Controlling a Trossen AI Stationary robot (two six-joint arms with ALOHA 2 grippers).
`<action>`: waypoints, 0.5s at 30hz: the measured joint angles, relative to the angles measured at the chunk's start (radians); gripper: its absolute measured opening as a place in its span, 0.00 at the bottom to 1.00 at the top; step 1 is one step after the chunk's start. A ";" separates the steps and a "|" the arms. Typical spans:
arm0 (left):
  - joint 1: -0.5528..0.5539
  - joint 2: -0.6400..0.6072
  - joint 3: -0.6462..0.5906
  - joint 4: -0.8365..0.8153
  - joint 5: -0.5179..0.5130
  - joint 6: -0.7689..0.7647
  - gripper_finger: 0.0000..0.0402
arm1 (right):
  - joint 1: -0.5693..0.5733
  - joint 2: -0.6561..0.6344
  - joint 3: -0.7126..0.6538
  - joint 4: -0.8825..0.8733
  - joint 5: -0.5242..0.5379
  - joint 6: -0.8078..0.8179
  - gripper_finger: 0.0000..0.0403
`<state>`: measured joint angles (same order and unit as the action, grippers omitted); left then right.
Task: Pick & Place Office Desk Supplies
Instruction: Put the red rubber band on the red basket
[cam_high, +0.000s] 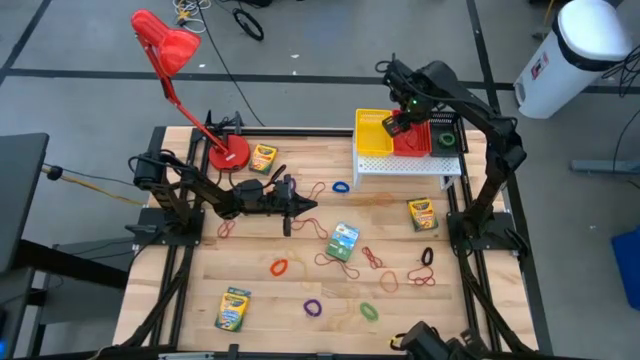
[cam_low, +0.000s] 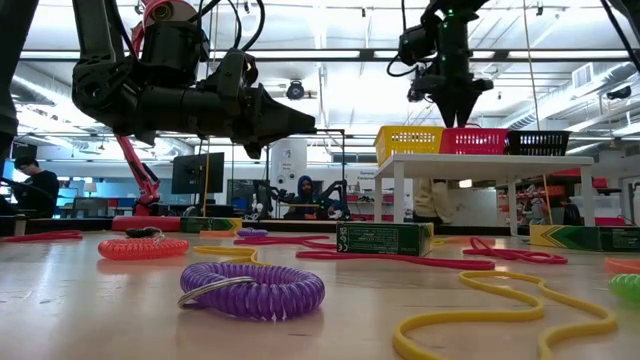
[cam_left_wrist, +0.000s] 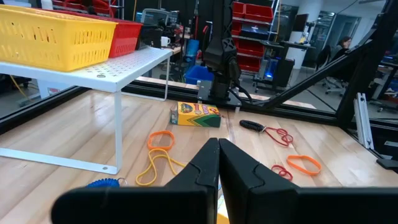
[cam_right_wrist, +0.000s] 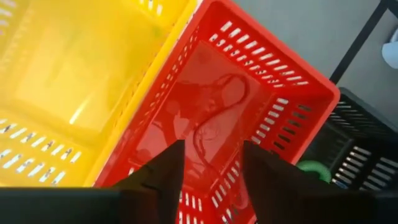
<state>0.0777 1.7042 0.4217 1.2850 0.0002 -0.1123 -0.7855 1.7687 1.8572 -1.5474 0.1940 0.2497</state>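
Observation:
My right gripper (cam_right_wrist: 211, 155) hangs open over the red mesh basket (cam_right_wrist: 273, 68), fingers pointing down with nothing between them. A thin red rubber band (cam_right_wrist: 219, 111) lies on that basket's floor. The yellow basket (cam_high: 373, 135), the red basket (cam_high: 415, 140) and the black basket (cam_high: 447, 135) stand in a row on a white shelf (cam_high: 405, 165) at the far right. My left gripper (cam_left_wrist: 219, 144) is shut and level above the table's middle, touching nothing. Crayon boxes (cam_high: 263, 158), (cam_high: 421, 214), (cam_high: 233, 308) and coloured rubber bands (cam_high: 279, 267), (cam_high: 313, 307) lie flat on the table.
A red desk lamp (cam_high: 228, 153) stands at the far left, its head reaching out beyond the table's far edge. A green box (cam_high: 344, 240) lies mid-table among bands. The black basket holds a green loop (cam_right_wrist: 311, 169). A purple coil band (cam_low: 252, 288) lies near the front edge.

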 joint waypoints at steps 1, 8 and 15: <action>0.000 0.000 0.000 0.000 0.000 0.000 0.03 | -0.005 0.000 0.000 0.001 0.000 0.000 0.46; 0.000 0.000 0.000 0.000 0.000 0.000 0.03 | -0.033 -0.002 -0.071 0.108 -0.008 -0.006 0.59; 0.000 0.000 0.000 0.000 0.000 0.000 0.03 | -0.037 -0.008 -0.120 0.128 0.078 -0.049 0.61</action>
<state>0.0776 1.7042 0.4217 1.2852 0.0002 -0.1125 -0.8223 1.7607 1.7375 -1.4191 0.2724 0.2003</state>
